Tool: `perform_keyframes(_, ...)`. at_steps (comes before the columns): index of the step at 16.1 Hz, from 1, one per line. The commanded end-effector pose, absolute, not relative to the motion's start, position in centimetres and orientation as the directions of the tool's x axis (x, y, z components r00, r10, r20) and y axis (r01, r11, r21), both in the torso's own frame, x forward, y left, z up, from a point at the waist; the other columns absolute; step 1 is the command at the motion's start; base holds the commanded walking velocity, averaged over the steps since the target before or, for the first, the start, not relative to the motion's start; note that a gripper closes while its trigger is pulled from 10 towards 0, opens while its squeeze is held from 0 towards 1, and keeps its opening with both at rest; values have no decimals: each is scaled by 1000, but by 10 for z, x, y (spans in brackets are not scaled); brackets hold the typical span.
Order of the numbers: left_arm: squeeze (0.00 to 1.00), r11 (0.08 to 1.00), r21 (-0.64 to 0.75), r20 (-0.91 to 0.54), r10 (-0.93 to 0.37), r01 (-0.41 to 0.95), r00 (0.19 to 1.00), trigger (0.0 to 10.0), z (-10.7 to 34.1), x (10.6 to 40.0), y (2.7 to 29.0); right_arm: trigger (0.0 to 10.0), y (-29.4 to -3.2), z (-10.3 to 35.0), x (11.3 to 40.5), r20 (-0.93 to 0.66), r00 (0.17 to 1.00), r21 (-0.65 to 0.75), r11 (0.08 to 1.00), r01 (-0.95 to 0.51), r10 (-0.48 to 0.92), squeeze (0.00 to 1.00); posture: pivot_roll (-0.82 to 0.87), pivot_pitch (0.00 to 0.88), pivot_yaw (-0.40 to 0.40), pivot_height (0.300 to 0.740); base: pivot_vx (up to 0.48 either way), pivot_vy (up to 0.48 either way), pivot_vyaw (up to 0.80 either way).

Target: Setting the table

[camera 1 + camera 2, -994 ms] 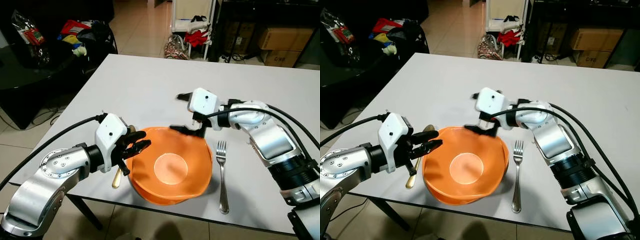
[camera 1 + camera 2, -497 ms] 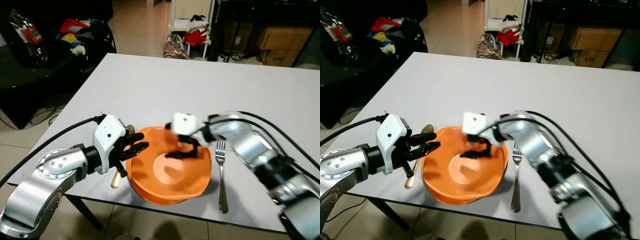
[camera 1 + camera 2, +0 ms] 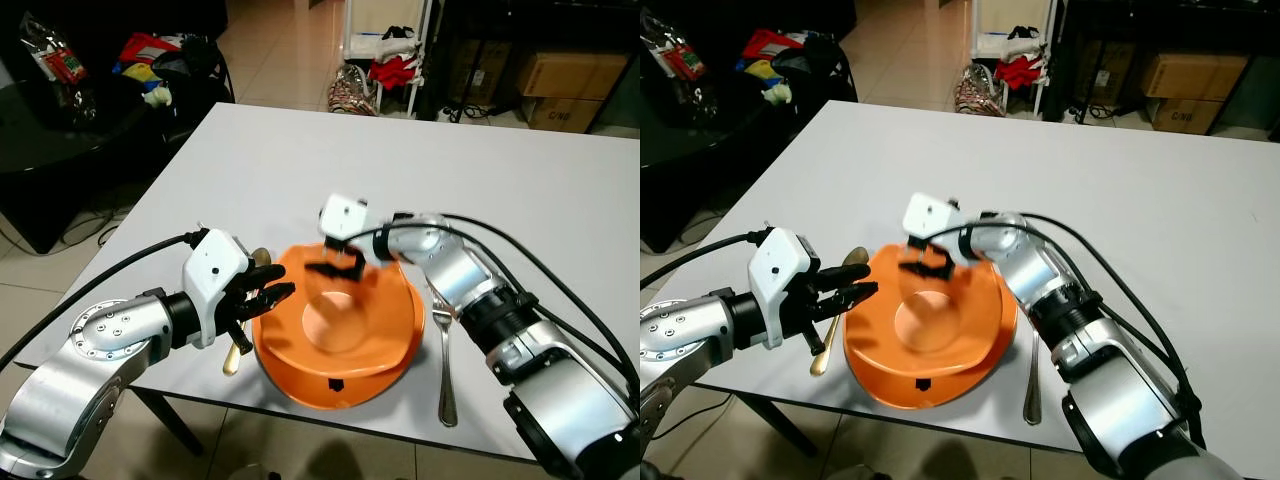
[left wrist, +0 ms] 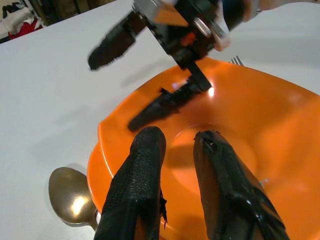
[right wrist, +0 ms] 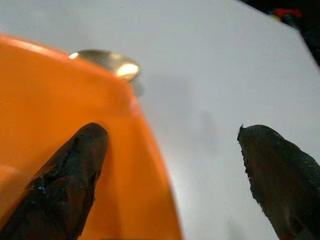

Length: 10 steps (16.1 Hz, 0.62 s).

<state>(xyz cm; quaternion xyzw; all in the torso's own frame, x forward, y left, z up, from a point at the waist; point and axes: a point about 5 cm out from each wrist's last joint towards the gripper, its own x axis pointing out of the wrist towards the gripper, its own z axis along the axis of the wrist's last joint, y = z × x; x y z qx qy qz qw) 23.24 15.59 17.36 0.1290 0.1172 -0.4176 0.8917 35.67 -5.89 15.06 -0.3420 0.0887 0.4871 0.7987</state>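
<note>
At the table's near edge sits the orange bowl point(image 3: 340, 325). My right gripper point(image 3: 335, 262) straddles its far rim w/ fingers wide apart, gripping nothing, prob. to shift it. My left gripper point(image 3: 262, 293), nearly closed & empty, hovers by the near-left rim. Spoon point(image 3: 240, 340) lies left, fork point(image 3: 444, 350) right, both close enough to be nudged.

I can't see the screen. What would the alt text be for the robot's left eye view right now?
An orange bowl sits at the near edge of a white table; the right gripper straddles its far rim, fingers open, and the left gripper hovers by its left rim. A gold spoon lies left of the bowl, a fork right.
</note>
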Motion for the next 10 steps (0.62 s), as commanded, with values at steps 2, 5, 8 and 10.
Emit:
perform_keyframes(2, 0, 623, 154, -311, -706, 767, 636, 10000, 178, 235, 158, 10000, -58, 164, 365, -413, 556, -479, 347, -806, 722, 0, 3, 0, 26, 740, 0, 0, 0)
perform_keyframes(5, 0, 638, 144, -290, -704, 757, 648, 10000, 180, 234, 158, 10000, -70, 204, 362, -262, 524, -385, 410, -827, 810, 0, 2, 0, 15, 740, 0, 0, 0)
perform_keyframes(8, 0, 723, 121, -246, -642, 680, 726, 10000, 179, 236, 161, 10000, -112, 246, 331, -33, 623, -268, 594, -759, 782, 0, -17, 0, 17, 740, 0, 0, 0)
perform_keyframes(10, 0, 776, 115, -181, -597, 620, 781, 10000, 181, 240, 161, 10000, -127, 243, 307, 7, 709, -203, 696, -689, 705, 0, -41, 0, 39, 740, 0, 0, 0)
